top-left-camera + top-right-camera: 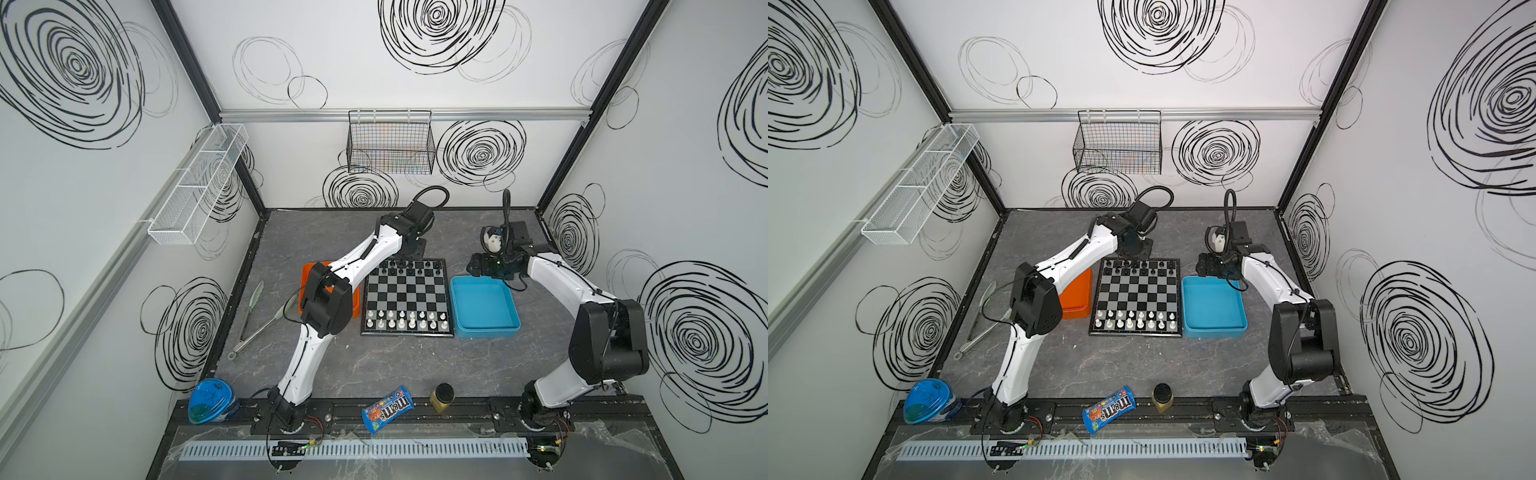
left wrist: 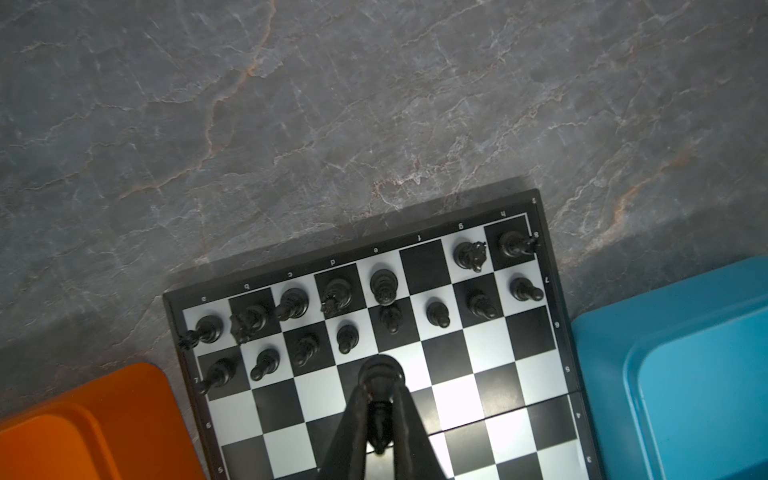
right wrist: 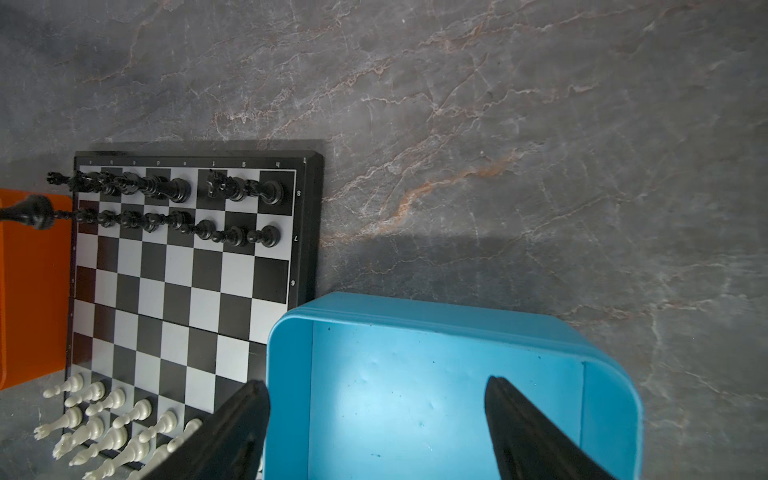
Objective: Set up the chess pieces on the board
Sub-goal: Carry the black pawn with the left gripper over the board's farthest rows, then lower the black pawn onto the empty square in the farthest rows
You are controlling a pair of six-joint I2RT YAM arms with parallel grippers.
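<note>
The board (image 1: 406, 297) is checkered black and silver-grey. Glossy black chess pieces (image 2: 382, 284), white chess pieces (image 3: 141, 409), orange tray (image 1: 1077, 297), blue tray (image 1: 484, 307), grey veined counter (image 1: 395, 365), black-swirled white walls (image 1: 415, 83).

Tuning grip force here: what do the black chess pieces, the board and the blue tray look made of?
The black chess pieces look like glossy moulded plastic: highlights glint on their heads. The board seems smooth plastic or laminate; its light squares show bright glare. The blue tray looks like matt plastic, with rounded corners and faint dents inside.
</note>
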